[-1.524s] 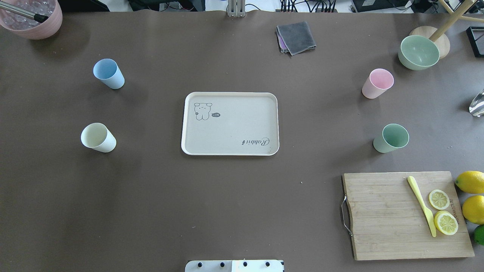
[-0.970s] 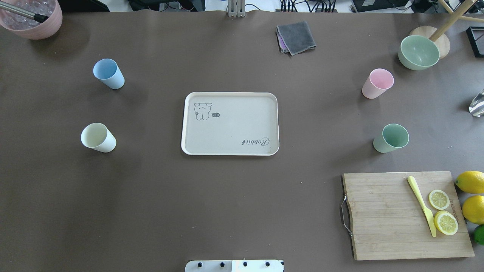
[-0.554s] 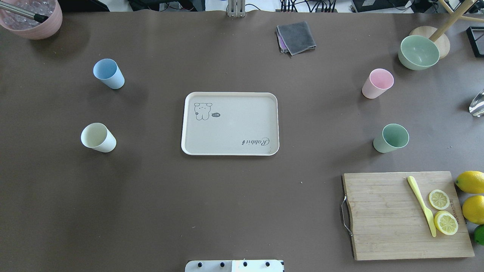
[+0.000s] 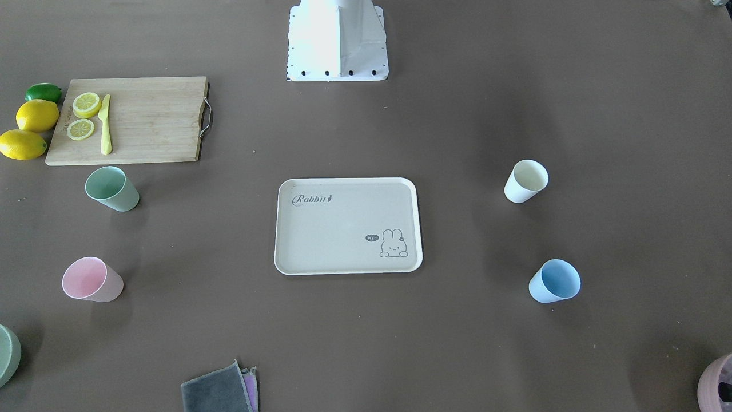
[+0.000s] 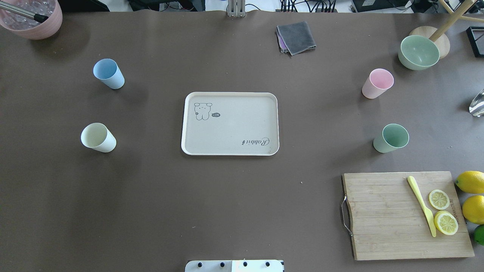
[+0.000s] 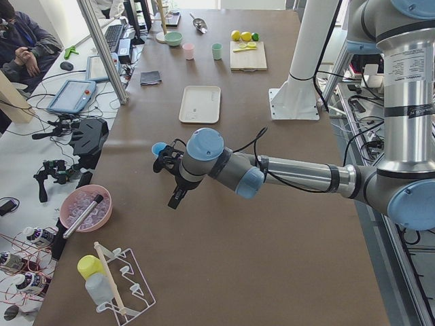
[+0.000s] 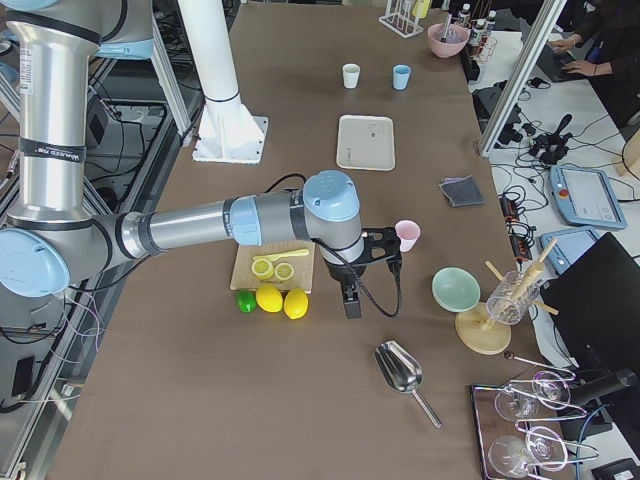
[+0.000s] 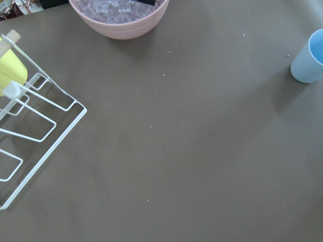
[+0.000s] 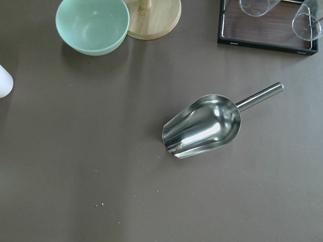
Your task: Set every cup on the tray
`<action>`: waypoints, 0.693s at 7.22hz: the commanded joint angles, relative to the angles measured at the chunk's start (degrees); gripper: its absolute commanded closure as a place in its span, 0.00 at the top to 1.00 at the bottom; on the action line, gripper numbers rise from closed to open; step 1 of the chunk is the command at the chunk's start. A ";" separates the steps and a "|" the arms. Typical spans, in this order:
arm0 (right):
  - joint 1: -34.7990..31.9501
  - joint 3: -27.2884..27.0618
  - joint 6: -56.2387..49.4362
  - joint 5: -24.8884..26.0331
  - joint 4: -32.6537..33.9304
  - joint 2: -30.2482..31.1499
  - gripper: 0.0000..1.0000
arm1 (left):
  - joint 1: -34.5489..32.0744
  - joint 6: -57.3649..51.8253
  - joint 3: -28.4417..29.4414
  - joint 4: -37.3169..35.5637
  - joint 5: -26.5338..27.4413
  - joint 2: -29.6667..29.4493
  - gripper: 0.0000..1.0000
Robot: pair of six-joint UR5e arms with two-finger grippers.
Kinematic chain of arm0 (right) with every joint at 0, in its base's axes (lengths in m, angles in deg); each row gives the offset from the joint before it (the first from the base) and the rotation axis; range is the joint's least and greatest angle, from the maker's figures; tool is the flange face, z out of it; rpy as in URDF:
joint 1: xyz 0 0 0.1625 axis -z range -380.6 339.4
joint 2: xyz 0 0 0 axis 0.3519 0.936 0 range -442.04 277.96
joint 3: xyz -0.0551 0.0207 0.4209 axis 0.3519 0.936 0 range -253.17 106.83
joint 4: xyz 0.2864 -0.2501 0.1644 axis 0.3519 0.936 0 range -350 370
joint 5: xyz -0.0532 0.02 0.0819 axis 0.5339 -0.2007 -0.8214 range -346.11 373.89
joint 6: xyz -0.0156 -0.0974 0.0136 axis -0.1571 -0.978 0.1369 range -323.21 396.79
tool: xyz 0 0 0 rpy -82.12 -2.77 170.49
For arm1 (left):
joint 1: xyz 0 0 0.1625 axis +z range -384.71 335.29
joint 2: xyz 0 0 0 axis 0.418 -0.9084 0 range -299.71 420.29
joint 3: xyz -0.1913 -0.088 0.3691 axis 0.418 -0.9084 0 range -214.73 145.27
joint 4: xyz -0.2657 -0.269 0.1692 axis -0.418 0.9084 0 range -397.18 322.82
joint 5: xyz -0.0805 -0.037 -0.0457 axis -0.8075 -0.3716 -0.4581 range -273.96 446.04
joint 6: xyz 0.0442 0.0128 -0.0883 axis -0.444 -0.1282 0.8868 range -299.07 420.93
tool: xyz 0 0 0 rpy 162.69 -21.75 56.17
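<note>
The tray (image 5: 234, 126) sits mid-bench, with the blue cup (image 5: 109, 73) and cream cup (image 5: 98, 137) well apart from it on the robot's left and the pink cup (image 5: 377, 83) and green cup (image 5: 391, 138) on its right, likely so each arm serves its own pair. The left fingers (image 6: 175, 198) hang high above bare table, well away from the blue cup, and the right fingers (image 7: 352, 300) high above the table by the metal scoop, well away from the pink cup, touching neither. I cannot tell whether they are spread or pressed together.
</note>
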 commanded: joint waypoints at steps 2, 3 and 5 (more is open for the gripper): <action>0.70 1.50 4.44 -0.95 -7.05 -0.01 1.00 | 3.78 6.56 -1.21 0.55 -2.17 -4.65 0.98; 2.28 1.59 5.84 -2.87 -7.05 -0.10 1.00 | 7.73 13.48 -1.12 1.07 -6.02 -4.68 0.98; 9.38 1.24 18.79 -2.72 -7.31 -2.20 1.00 | 15.11 28.43 -0.95 9.12 -5.54 -2.33 0.98</action>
